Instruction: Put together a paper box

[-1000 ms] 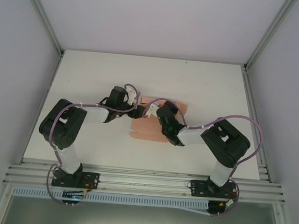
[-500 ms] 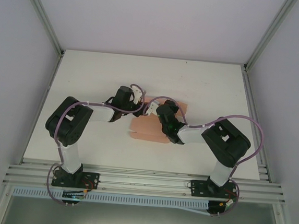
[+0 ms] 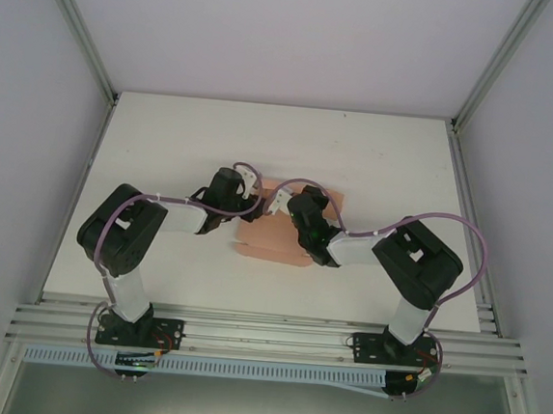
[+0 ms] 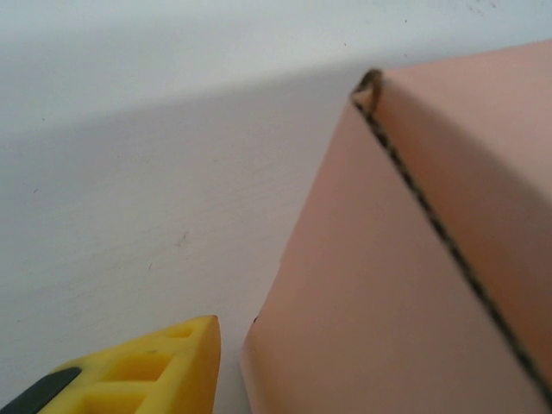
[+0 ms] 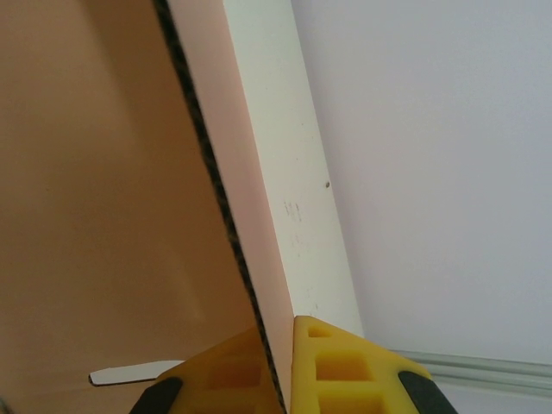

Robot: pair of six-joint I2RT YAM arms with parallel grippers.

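We see the paper box [image 3: 274, 240] flat on the white table [image 3: 166, 139], with both wrists crowded over its far edge and hiding it. The right gripper [image 5: 283, 354] is pinched tight on an upright card wall of the box. The left gripper [image 3: 251, 195] sits at the box's left corner, and we cannot tell how wide it is.

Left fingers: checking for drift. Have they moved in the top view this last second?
No. The left fingers are in about the same place, by the paper box, judged against the arm's bolted base.
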